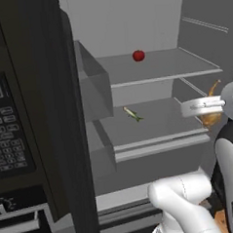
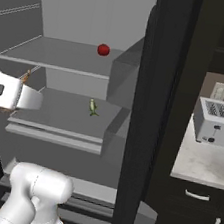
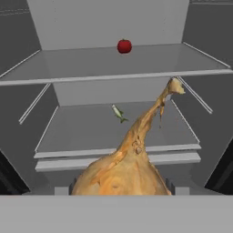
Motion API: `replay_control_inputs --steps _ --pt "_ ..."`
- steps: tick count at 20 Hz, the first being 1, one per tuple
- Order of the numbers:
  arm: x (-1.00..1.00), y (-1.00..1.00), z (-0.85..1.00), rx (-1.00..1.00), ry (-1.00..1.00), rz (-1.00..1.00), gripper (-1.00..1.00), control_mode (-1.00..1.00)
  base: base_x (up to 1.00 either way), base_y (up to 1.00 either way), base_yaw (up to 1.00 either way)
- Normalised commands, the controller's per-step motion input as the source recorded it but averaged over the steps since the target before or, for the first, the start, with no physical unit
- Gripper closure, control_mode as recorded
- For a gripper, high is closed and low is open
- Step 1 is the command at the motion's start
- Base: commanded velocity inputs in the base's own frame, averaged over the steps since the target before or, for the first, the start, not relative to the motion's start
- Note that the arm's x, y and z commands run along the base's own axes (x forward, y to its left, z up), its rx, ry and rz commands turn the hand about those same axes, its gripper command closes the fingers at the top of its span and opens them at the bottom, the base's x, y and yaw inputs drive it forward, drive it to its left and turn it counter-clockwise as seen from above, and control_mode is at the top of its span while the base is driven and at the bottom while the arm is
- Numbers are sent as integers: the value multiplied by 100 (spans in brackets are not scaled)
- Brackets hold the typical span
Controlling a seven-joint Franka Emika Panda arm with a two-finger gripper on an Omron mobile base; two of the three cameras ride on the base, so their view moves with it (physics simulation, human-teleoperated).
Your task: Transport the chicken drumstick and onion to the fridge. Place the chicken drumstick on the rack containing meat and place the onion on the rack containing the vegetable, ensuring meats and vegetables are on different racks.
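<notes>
The gripper [image 1: 204,108] is clamped on the onion [image 3: 123,173]; the fingertips themselves are hidden behind the bulb in the hand view, but the onion hangs in mid-air right at the hand, so I judge it firmly held. It sits at the open front of the fridge [image 1: 132,20], about midway across the opening and roughly level with the middle shelf [image 1: 158,125]. The onion's long axis runs from the fat bulb at the hand to a thin stalk that rises up and forward into the compartment.

Two racks matter here. The middle shelf carries a small fish [image 1: 132,114], lying near its centre, which marks it as the meat rack. The upper shelf [image 1: 169,66] carries a round red fruit [image 1: 138,55] (a tomato, most likely) near its back, well apart from the fish, so that reads as the vegetable rack and the onion's destination.

The move ahead turns on height: the target shelf lies above and ahead of the gripper, with the shelf's front edge standing between the stalk tip and the landing spot. The hand probably needs to rise until the bulb is over that edge before going in, or the onion may knock the rim or end up beside the fish
</notes>
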Motion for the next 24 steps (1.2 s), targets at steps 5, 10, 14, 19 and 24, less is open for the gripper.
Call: replay_control_inputs --steps 5,10,14,19,24 --pt "0 0 0 0 0 0 100 100 78 2 -7" --pt "0 0 0 0 0 0 100 100 56 0 -4" --pt "0 0 0 0 0 0 100 100 45 0 0" --pt "26 0 12 0 -13 0 100 -100 9 0 0" --pt "28 0 23 0 -37 0 100 -100 0 0 0"
